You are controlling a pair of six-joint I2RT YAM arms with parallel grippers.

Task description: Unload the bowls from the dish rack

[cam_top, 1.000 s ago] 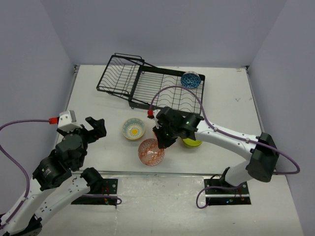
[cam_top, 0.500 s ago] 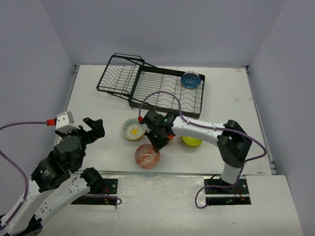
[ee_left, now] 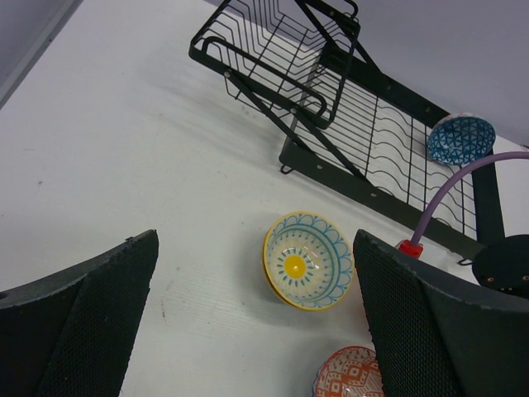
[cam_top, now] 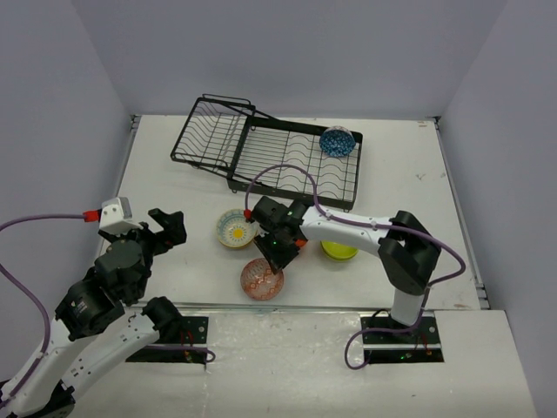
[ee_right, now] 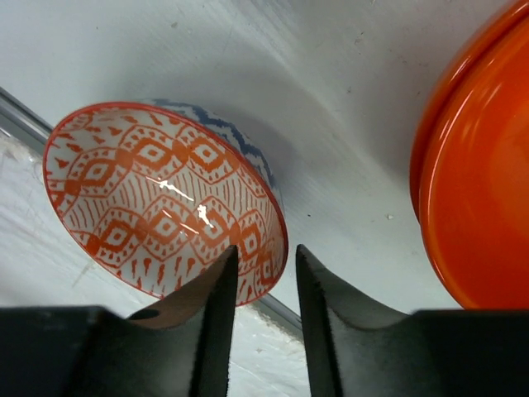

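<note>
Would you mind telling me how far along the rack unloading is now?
Done: four bowls are out on the table, the cream bowl, lime bowl, orange-red bowl and patterned orange bowl. In hand: the right gripper straddles that last bowl's rim, jaws slightly parted. Remaining: the blue bowl in the dish rack.

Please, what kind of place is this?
Probably a robot test bench, not a kitchen: a white table closed in by plain grey walls, robot arms mounted at its near edge, and just a dish rack and small bowls.
</note>
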